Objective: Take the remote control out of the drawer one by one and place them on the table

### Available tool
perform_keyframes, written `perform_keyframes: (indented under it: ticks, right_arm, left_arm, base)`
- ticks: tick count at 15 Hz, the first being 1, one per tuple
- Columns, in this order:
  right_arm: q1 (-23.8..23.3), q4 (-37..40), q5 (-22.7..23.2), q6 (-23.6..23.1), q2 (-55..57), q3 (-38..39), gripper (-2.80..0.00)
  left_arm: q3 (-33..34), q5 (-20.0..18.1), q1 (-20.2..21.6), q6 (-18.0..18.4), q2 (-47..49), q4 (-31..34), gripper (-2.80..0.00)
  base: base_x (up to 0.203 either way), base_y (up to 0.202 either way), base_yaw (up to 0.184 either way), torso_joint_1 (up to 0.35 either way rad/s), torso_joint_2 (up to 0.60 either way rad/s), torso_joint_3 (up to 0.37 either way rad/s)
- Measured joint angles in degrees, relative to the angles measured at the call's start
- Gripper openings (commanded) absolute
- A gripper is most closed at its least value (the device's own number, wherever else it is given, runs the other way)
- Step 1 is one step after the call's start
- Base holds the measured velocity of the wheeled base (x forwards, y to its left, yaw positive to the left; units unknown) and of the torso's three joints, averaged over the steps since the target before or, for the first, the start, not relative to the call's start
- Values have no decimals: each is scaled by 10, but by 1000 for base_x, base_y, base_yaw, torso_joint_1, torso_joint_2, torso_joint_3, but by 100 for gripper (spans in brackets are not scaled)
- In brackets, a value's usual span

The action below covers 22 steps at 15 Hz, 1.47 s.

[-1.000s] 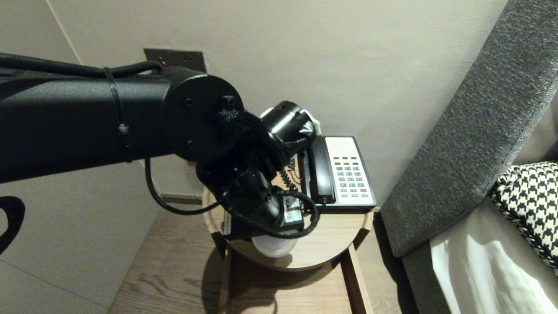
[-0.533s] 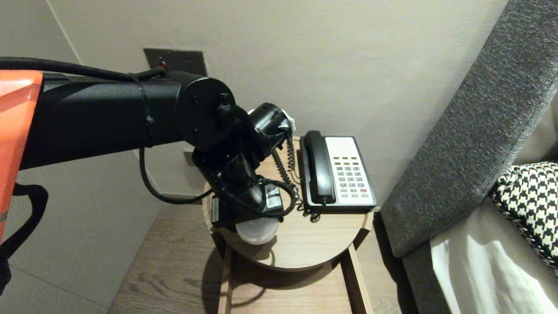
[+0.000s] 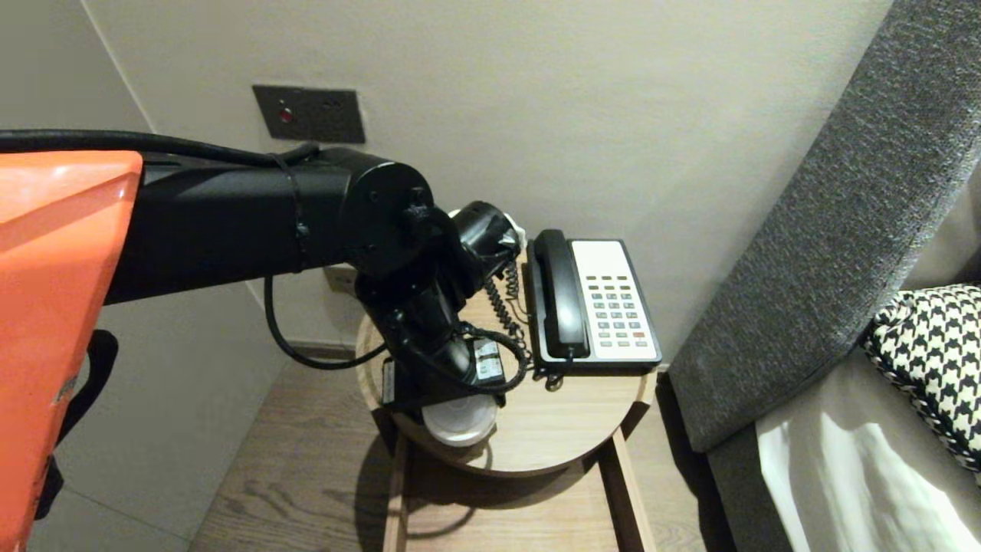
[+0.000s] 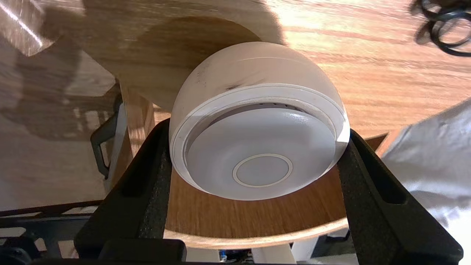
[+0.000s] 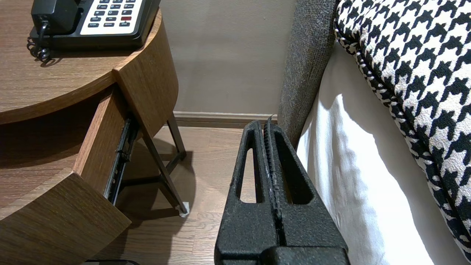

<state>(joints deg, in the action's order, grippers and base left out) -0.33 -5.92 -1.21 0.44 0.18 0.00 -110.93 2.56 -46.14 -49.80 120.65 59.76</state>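
A white round domed device [image 4: 257, 147] sits between the black fingers of my left gripper [image 4: 257, 130], one finger pressed against each side, so the gripper is shut on it. In the head view the device [image 3: 460, 420] hangs under the left gripper [image 3: 458, 408], just over the front left rim of the round wooden table [image 3: 567, 429]. Whether it touches the tabletop [image 4: 239, 221] cannot be told. My right gripper [image 5: 264, 125] is parked low beside the bed, its fingers pressed together on nothing.
A black and white desk phone [image 3: 605, 307] with a coiled cord stands at the table's back right. An open drawer [image 5: 99, 147] juts out below the tabletop. A grey headboard [image 3: 828, 230], white sheet [image 5: 353, 165] and houndstooth pillow [image 3: 935, 360] lie to the right.
The left arm has swung left and sunk, carrying the white device toward the table's front left rim. The phone's handset, partly covered before, now shows whole. The right gripper has not moved.
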Motion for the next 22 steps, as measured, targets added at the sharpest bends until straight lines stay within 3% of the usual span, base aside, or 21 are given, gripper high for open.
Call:
perform_keyframes:
  ticks: [10,22]
  right_arm:
    - [0,0,0,0,0,0,-280]
    - [0,0,0,0,0,0,-280]
  left_arm:
    - [0,-14,0,0,8,5,-280]
    - [5,27,-19,-7,6,5,-280]
  base:
    - [0,0,0,0,0,0]
    - [0,0,0,0,0,0]
